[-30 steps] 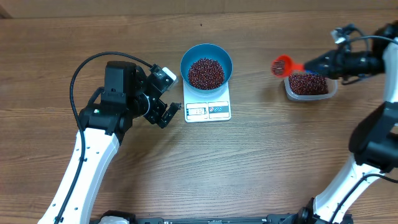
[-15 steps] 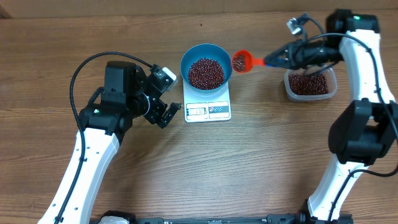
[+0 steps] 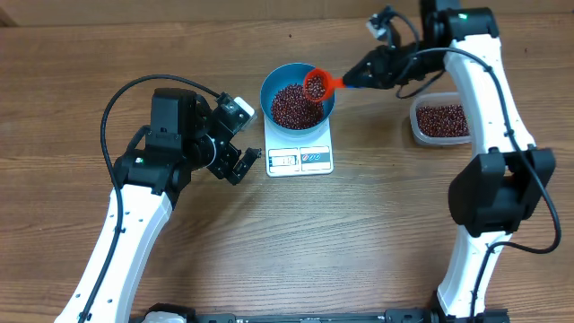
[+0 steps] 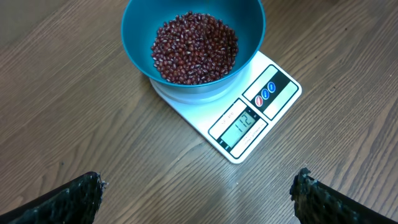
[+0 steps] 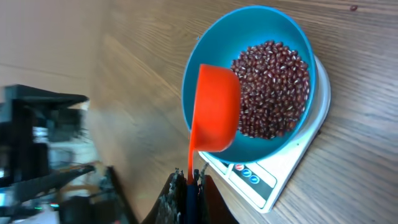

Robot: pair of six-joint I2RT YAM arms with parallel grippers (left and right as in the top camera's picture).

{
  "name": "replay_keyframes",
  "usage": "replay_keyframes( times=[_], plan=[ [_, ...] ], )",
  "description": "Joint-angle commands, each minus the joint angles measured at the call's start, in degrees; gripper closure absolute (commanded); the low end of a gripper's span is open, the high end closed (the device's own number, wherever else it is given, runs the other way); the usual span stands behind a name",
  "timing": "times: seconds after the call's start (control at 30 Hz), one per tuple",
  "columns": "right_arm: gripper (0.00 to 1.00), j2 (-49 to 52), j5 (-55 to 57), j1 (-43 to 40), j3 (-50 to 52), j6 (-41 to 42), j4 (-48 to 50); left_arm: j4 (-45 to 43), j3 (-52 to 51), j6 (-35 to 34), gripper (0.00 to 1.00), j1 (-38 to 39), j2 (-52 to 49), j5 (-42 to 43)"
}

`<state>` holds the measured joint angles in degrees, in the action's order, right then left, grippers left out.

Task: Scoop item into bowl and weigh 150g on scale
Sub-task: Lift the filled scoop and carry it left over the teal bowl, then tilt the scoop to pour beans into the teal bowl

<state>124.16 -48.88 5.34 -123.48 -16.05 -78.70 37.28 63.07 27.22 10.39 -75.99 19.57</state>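
Beans [image 4: 194, 48]: small, dark red-brown with pale flecks. You'll see them heaped loose in the deep blue bowl [image 4: 134, 31], which sits on the white scale [image 4: 193, 115]; its display reads 112. Right end effector [image 5: 189, 180] is pinching the red scoop [image 5: 217, 109] by its handle, over the bowl's rim. Left end effector [image 4: 199, 199] is spread wide above the worktop [image 4: 74, 112], near the scale.

Both arms wear smooth white shells over black joints. The left arm [image 3: 126, 233] carries a boxy black motor housing and a looping black cable [image 3: 106, 117]. The right arm [image 3: 493, 99] matches it (a small green light [image 3: 463, 15] glows near its top). The left gripper [image 4: 199, 202] has black, rough-textured fingertips [image 4: 74, 199].
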Motion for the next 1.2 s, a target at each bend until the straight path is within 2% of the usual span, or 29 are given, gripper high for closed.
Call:
replay_keyframes(
  times=[0.0, 0.3, 0.4, 0.57, 1.17],
  plan=[
    [0.96, 0.09, 11.23, 3.19, -4.61, 3.39, 0.44, 0.0, 1.27, 0.66, 0.0, -0.22, -0.26, 0.98],
    [0.96, 0.09, 40.57, 12.46, -12.17, 4.07, 1.03, 0.0, 1.27, 0.66, 0.0, -0.22, -0.26, 0.98],
    [0.96, 0.09, 46.77, 14.91, -12.59, 3.26, 1.77, 0.0, 1.27, 0.66, 0.0, -0.22, -0.26, 0.98],
    [0.96, 0.09, 49.53, 18.45, -12.63, -0.85, 2.08, 0.0, 1.27, 0.66, 0.01, -0.22, -0.26, 0.98],
    [0.96, 0.04, 45.4, 18.84, -12.87, -0.66, 2.67, -0.02, 1.27, 0.66, 0.0, -0.22, -0.26, 0.98]
  ],
)
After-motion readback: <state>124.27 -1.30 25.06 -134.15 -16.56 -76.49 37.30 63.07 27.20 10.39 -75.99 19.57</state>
